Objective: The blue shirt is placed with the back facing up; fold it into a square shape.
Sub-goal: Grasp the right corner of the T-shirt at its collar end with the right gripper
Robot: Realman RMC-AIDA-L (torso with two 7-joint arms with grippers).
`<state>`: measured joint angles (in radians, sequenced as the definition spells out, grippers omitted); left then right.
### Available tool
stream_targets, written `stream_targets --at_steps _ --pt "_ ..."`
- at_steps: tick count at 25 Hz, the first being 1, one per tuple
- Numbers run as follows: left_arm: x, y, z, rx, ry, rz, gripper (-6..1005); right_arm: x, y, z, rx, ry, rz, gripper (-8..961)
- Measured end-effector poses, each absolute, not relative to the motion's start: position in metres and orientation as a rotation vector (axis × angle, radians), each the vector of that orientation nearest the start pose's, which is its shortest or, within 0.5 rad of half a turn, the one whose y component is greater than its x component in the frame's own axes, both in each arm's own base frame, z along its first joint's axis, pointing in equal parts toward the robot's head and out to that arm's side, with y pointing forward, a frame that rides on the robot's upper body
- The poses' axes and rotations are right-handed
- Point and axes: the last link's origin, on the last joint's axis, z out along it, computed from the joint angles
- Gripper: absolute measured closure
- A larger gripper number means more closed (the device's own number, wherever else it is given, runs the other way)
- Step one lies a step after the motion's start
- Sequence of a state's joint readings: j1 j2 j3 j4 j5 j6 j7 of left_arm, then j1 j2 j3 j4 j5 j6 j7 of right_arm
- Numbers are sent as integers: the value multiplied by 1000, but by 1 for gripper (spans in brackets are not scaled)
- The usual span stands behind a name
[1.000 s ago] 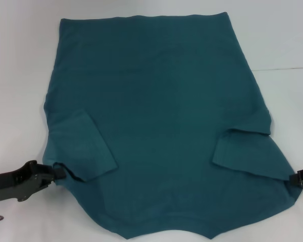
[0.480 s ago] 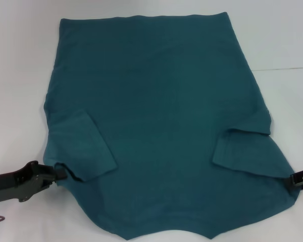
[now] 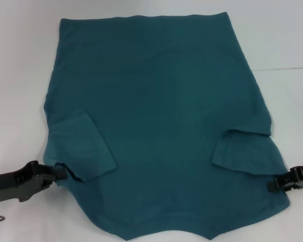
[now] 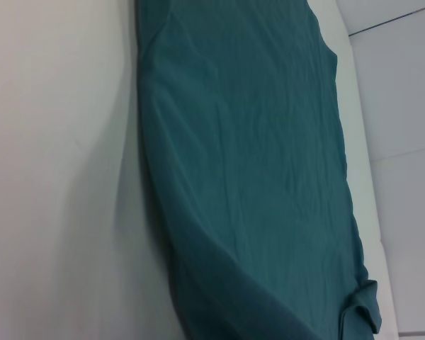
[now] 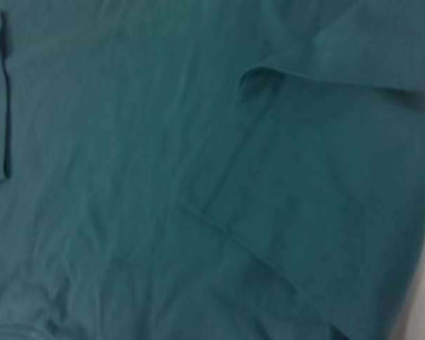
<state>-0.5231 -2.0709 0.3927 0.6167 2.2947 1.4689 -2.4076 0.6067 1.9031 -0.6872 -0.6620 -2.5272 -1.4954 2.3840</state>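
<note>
The left end effector pinches the blue shirt (image 3: 156, 121) at its shoulder edge; the right one is part open at the other.

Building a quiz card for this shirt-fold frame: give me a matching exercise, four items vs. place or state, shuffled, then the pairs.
Column 1:
1. left claw
2. right claw
3. blue shirt
4. table

Column 2:
A. spread flat, both sleeves folded in over the body
B. white, bare on either side of the fabric
C. at the shirt's edge by the robot's right sleeve fold
D. at the shirt's edge by the robot's left sleeve fold

Pairs: 1-D, 2-C, 3-A, 4-B
</note>
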Motion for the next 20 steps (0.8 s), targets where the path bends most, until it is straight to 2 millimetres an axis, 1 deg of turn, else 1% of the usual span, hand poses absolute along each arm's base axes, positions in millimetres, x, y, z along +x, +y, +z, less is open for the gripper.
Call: stream_targets --at_steps 10,20 --pt "-318 323 10 2159 2367 831 980 331 343 57 -2230 1817 -13 462" --pt "-316 324 9 2159 2362 833 980 322 349 53 -2262 1793 0 461"
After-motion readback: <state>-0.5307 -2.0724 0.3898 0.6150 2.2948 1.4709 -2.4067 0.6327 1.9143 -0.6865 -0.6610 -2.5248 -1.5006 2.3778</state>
